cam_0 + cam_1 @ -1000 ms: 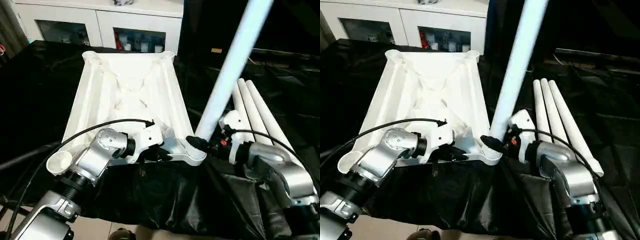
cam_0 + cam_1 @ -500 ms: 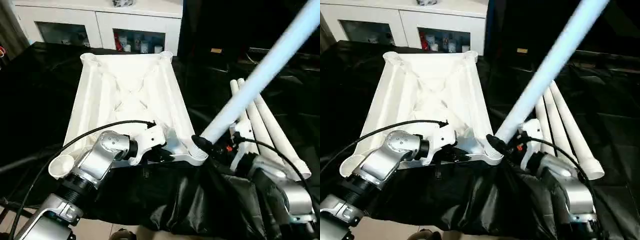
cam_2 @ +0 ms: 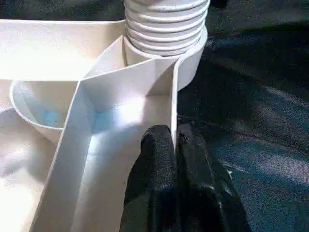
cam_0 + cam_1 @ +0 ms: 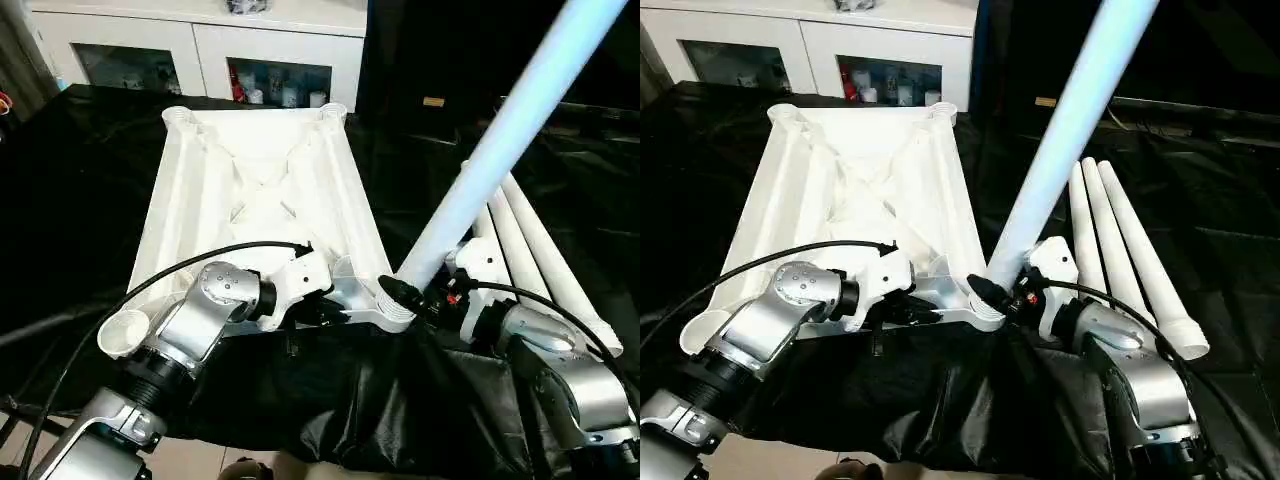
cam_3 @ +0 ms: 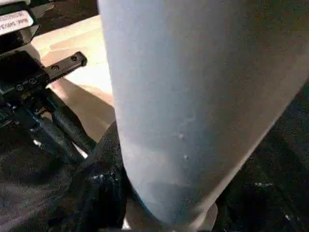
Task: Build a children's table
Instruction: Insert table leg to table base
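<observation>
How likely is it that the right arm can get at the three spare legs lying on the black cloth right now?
Probably not yet. The right gripper is occupied holding the tilted leg at the tabletop's corner socket. The spare legs lie just beside that arm, unobstructed.

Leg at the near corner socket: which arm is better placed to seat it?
Right. Its tool grips the tilted leg at the socket; the left tool pinches the tabletop's rim.
</observation>
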### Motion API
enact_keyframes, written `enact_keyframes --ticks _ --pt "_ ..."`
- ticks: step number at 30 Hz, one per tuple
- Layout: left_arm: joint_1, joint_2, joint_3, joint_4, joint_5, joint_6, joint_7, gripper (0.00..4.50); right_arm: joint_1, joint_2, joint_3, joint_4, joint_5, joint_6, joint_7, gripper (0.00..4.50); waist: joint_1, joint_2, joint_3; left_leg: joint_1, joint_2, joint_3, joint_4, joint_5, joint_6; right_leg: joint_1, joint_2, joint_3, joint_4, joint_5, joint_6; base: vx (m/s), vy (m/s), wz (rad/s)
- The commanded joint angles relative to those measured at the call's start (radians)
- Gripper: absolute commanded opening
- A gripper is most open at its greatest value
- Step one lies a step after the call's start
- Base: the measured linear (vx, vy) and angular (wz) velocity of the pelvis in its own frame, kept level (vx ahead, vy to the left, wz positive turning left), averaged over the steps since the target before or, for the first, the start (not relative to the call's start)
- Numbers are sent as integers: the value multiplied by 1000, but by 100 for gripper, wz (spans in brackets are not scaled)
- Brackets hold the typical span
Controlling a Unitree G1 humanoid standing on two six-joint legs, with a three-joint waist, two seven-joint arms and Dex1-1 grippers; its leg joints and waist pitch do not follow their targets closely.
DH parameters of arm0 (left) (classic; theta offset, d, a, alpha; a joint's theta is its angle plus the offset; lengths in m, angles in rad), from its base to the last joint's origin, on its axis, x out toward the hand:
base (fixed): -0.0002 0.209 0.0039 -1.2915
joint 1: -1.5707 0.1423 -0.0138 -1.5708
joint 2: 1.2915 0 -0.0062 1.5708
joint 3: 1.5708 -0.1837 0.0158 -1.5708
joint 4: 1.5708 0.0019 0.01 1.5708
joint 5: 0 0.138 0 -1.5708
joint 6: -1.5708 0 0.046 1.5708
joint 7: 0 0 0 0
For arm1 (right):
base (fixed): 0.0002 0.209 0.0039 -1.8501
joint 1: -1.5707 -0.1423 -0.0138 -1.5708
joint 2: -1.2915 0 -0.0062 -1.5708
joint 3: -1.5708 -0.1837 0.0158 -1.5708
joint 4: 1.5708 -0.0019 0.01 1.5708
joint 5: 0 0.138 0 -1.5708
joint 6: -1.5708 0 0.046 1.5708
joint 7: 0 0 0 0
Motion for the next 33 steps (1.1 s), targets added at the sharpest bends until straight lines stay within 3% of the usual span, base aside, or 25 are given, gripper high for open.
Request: enact_keyframes --ticks 1,5,7,8,9,11,16,19,25,27,33 --pt "-1 -16 29 -38 -28 -9 18 0 35 -22 57 61 -35 59 31 192 -2 -9 -56 25 60 -27 -79 -196 32 23 -51 27 -69 -150 -230 0 0 0" --pt "-2 -16 30 -38 -29 -10 17 0 21 -26 69 69 -38 53 51 192 -2 -10 -58 24 59 -26 -76 -178 41 24 -51 27 -66 -128 -236 0 0 0" --pt "-3 -16 29 -38 -29 -10 15 0 8 -20 62 82 -38 48 50 192 -2 -7 -58 25 59 -26 -76 -184 40 24 -51 27 -67 -131 -239 0 0 0" --pt "-3 -16 29 -37 -29 -10 14 0 4 -15 50 86 -30 46 43 192 -2 -1 -58 25 59 -27 -77 -189 37 24 -51 26 -66 -134 -241 0 0 0" --pt "-3 -16 29 -37 -29 -10 14 0 4 -15 50 86 -30 46 43 192 -3 -3 -59 26 59 -26 -77 -191 36 23 -50 26 -68 -131 -242 0 0 0" --pt "-7 -16 28 -30 -28 -13 11 0 19 7 -11 71 27 57 20 192 -3 -1 -59 26 59 -27 -78 -203 32 24 -51 27 -67 -125 -245 0 0 0" --pt "-11 -16 28 -23 -27 -15 9 0 55 26 -69 67 57 53 -17 191 -1 2 -61 27 59 -27 -77 -193 36 25 -49 26 -65 -94 -255 0 0 0" --pt "-13 -15 28 -19 -26 -16 8 0 80 28 -75 57 57 46 -22 191 -1 4 -61 27 59 -27 -78 -199 32 25 -49 25 -65 -98 -255 0 0 0" --pt "-21 -13 26 -8 -23 -22 5 0 128 24 -43 2 39 47 -23 191 3 8 -61 26 58 -28 -79 -207 27 26 -49 25 -67 -104 -243 0 0 0" --pt "-31 -11 22 2 -16 -30 -1 0 107 3 15 11 -8 39 -16 191 2 8 -60 26 58 -29 -81 -226 18 25 -50 25 -70 -138 -236 0 0 0" --pt "-38 -7 17 6 -12 -32 -15 0 53 -6 57 57 -32 47 15 191 -4 6 -55 27 59 -32 -86 -267 2 21 -51 27 -76 -213 -218 0 0 0"
